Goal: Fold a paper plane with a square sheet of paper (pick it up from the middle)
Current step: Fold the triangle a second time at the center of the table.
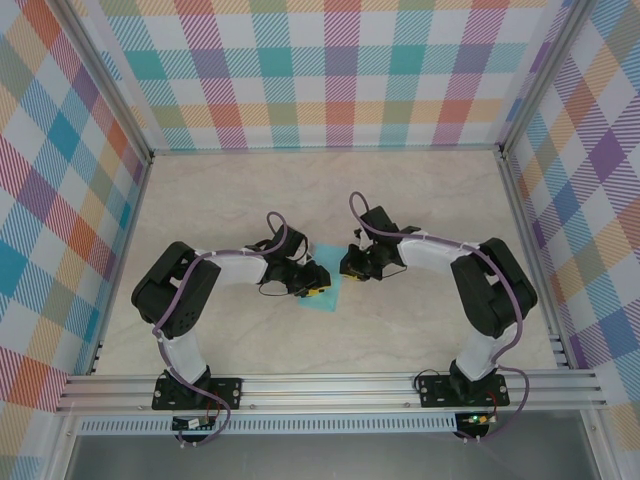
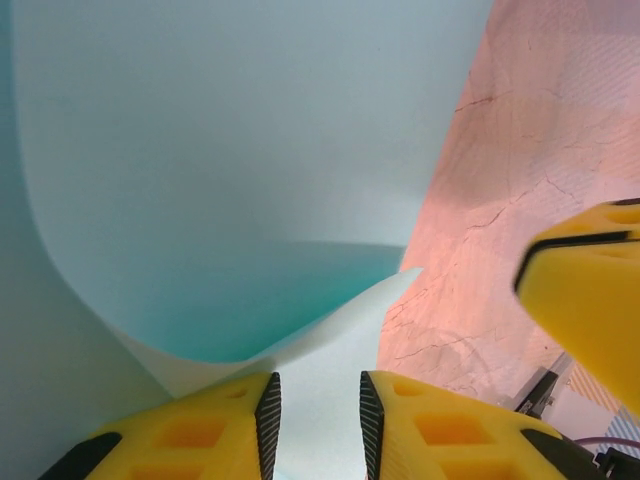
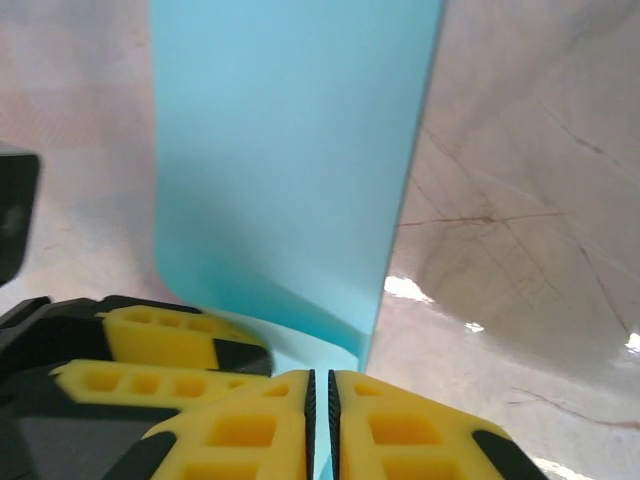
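Right gripper empty above the square sheet of paper, left gripper loose beside it.
Seen from above, the turquoise sheet sits in the middle of the table, directly between the two grippers, which almost touch. The right jaws stand barely apart above its near edge, and the sheet runs straight away from them. The left jaws stand slightly apart, with a lower flap lying in the gap while the rest curls up ahead. The next crease, I judge, depends on the right arm taking hold.
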Robot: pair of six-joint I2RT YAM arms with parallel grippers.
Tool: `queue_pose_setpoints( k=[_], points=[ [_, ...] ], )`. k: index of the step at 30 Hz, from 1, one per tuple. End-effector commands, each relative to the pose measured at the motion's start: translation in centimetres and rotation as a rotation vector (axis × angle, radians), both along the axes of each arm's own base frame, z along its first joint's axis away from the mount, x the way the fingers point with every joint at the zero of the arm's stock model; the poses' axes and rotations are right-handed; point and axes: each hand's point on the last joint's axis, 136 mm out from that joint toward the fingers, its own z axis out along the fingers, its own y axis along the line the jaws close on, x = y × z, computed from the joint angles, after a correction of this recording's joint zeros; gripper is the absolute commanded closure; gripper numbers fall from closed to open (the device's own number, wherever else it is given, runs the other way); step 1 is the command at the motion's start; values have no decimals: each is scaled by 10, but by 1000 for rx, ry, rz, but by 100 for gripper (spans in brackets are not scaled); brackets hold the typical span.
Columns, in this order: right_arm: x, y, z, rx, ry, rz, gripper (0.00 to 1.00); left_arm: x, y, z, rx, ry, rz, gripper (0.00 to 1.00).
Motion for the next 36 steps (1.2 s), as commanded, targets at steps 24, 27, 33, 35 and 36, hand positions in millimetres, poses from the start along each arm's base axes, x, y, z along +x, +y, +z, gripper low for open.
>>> queue_pose_setpoints(
  k=[24, 27, 33, 35, 36],
  points=[
    [-21, -4, -67, -162, 112, 82, 93, 12, 11, 7, 14, -136, 88, 79],
    [-26, -8, -77, -190, 137, 96, 93, 22, 17, 26, -1, -234, 140, 78],
    [-30, -14, -88, -222, 155, 107, 93, 25, 18, 23, 6, -243, 155, 77],
    [-31, -15, -89, -226, 157, 113, 93, 23, 14, 20, -6, -225, 139, 78],
    [-32, -16, -89, -230, 158, 114, 93, 22, 11, 19, -12, -223, 130, 78]
  ],
)
